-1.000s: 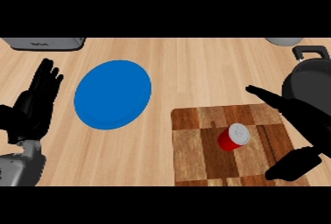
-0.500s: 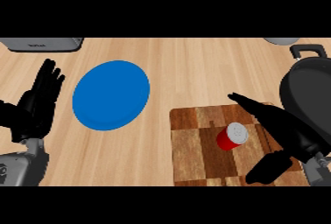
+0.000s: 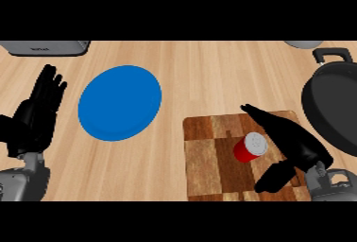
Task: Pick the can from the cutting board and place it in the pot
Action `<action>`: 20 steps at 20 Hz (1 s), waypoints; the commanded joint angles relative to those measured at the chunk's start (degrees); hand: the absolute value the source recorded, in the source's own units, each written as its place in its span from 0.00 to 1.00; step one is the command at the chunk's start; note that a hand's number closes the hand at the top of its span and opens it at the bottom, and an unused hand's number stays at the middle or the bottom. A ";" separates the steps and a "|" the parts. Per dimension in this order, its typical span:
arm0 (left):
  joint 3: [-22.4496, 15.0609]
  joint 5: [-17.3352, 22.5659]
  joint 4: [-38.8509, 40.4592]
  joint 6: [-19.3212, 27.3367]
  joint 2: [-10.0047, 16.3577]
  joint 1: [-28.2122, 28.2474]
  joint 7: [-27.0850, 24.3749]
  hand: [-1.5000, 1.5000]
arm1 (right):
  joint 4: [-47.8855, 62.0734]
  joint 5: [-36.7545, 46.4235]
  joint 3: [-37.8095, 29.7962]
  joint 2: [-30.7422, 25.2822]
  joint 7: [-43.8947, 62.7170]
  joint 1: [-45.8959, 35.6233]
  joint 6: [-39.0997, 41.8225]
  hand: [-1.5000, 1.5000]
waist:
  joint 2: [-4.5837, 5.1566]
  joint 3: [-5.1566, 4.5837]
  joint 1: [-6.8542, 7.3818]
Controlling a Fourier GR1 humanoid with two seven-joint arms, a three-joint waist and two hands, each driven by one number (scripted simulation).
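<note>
The right hand hangs over the wooden cutting board, unclenched, its fingers stretched forward and its thumb spread back toward the robot; the red can stands on the board in the gap between them, just left of the palm, ungrasped; whether the fingers touch it cannot be told; the dark pot lies just right of this hand; the blue plate lies well to its left; the left hand rests open beyond the plate, fingers up.

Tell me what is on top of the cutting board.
A red can sits on the cutting board, right of its middle. The open right hand covers the board's right side, hiding the surface beneath.
</note>
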 commanded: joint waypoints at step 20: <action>1.62 -4.14 2.62 -3.06 -4.65 0.84 -3.35 0.50 | 11.24 18.65 -1.42 7.23 -18.39 1.33 2.81 1.00 | 0.01 0.00 -0.11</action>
